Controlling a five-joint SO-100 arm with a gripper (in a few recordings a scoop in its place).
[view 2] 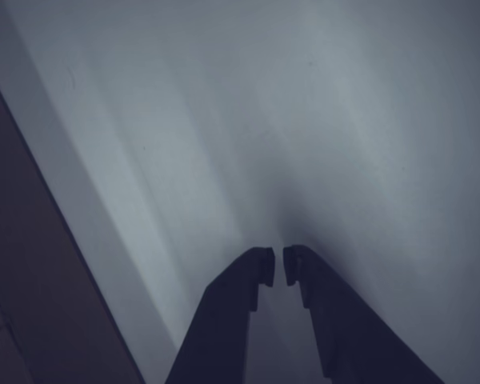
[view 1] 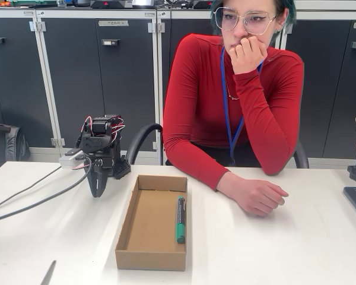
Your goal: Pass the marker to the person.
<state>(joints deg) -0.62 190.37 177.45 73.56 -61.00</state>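
Right, fixed view first. Our gripper (view 1: pixel 98 189) is folded down at the left of the surface (view 1: pixel 273 249), tip pointing at the tabletop, just left of the cardboard box (view 1: pixel 130 221). The marker (view 1: pixel 181 219) lies inside that box, flat on its floor and tight along the right-hand wall, so it sits to the gripper's right in this view with the box's left wall and most of the box floor between them. Its long axis runs near-to-far, about parallel to the box's long sides, dark barrel toward the person (view 1: pixel 237 101), green end toward the camera. We'd judge the move as a lift, a swing right over the left wall, then a descent with the jaws set across the barrel; the right wall leaves little room for the outer finger. The person's hand (view 1: pixel 256 195) rests on the surface just right of the box's far corner, close to the marker's far end, so the handover direction is further right and away from us.

Wrist view: the gripper (view 2: pixel 275 266) looks down on bare pale surface, holding nothing, jaws nearly closed with a thin gap between the tips. A dark band along the left edge we can't identify.
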